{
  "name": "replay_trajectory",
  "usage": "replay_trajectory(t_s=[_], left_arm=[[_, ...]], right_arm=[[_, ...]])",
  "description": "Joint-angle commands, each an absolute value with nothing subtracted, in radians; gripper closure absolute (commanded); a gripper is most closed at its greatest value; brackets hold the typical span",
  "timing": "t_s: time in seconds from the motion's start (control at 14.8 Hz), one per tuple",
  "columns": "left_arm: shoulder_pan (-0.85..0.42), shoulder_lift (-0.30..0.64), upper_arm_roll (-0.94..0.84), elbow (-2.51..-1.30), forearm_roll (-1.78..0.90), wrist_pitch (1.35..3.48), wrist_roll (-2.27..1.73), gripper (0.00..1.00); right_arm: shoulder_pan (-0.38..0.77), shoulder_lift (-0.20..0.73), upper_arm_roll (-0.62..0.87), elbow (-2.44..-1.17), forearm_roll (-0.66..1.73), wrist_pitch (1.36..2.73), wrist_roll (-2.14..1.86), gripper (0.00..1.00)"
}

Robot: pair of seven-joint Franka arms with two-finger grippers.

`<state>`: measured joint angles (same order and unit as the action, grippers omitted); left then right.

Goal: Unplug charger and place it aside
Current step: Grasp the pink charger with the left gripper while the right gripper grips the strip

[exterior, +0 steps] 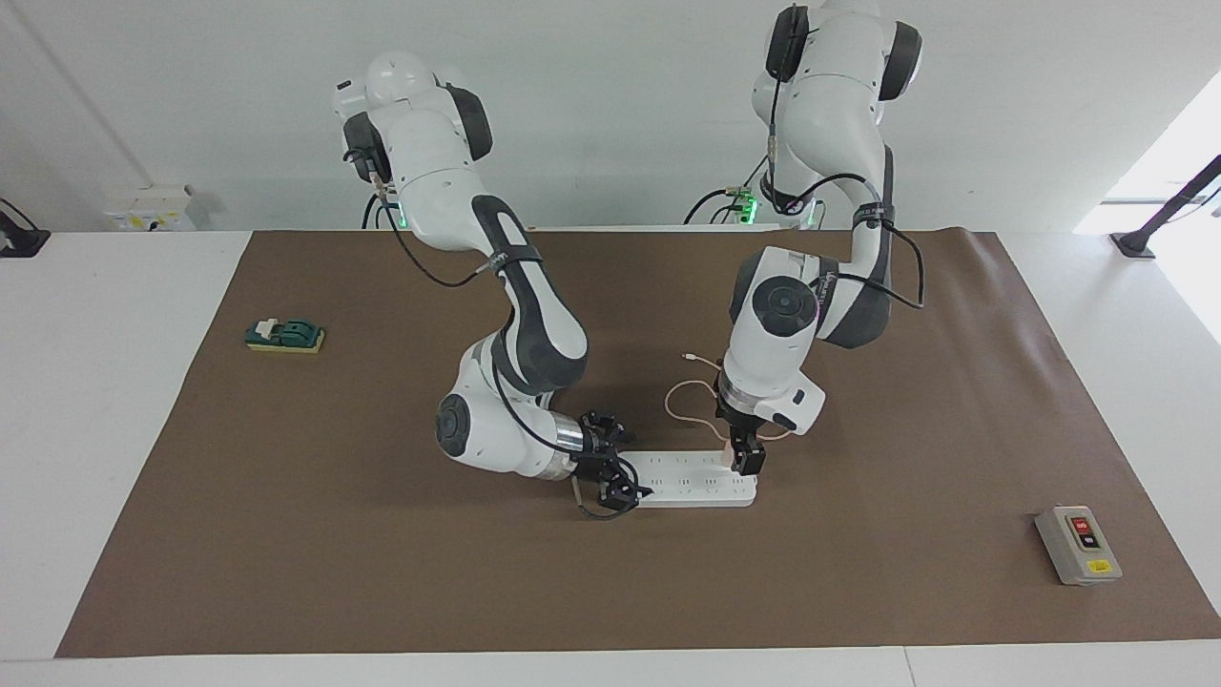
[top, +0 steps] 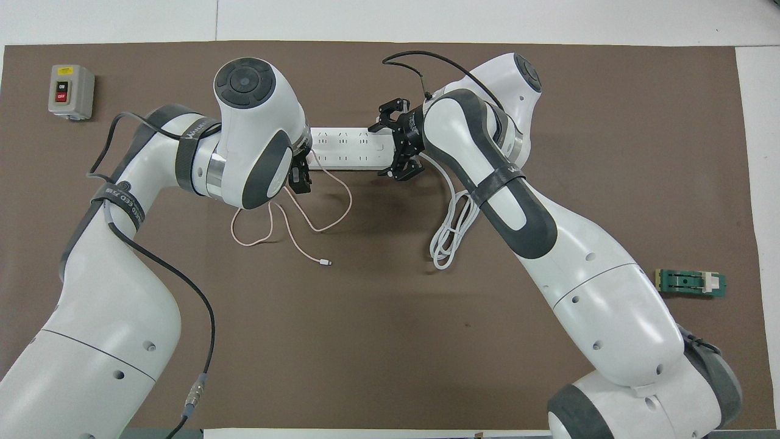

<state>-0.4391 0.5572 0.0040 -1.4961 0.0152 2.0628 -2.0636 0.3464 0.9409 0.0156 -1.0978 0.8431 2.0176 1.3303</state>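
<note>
The white power strip (exterior: 692, 477) lies mid-table; it also shows in the overhead view (top: 347, 149). The pale pink charger (exterior: 731, 450) is plugged in at its end toward the left arm, mostly hidden by my left gripper (exterior: 745, 460), which is down on it. In the overhead view the left gripper (top: 300, 177) shows under its wrist. The charger's thin pink cable (top: 304, 228) loops nearer to the robots and ends in a white connector (top: 326, 263). My right gripper (exterior: 634, 465) is open, straddling the strip's other end, as the overhead view (top: 385, 145) shows.
The strip's thick white cord (top: 451, 235) lies coiled under the right arm. A grey switch box (exterior: 1078, 544) stands toward the left arm's end. A green and yellow block (exterior: 284, 336) lies toward the right arm's end. A brown mat (exterior: 382, 572) covers the table.
</note>
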Motion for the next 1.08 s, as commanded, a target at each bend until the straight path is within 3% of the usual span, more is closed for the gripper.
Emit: replay_trajectory(t_s=[0.0,1.02], left_arm=[[-0.431,0.572,0.017,-1.471,0.044,2.04,-2.066,0.08],[-0.431,0.584,0.009,-1.466,0.055,2.057,-2.02,0.08]], right_arm=[[0.341,0.969,0.017,-1.062,0.845,2.022,1.307,0.0],[0.344,0.997,0.014,-1.045,0.842,2.086,1.279,0.0]])
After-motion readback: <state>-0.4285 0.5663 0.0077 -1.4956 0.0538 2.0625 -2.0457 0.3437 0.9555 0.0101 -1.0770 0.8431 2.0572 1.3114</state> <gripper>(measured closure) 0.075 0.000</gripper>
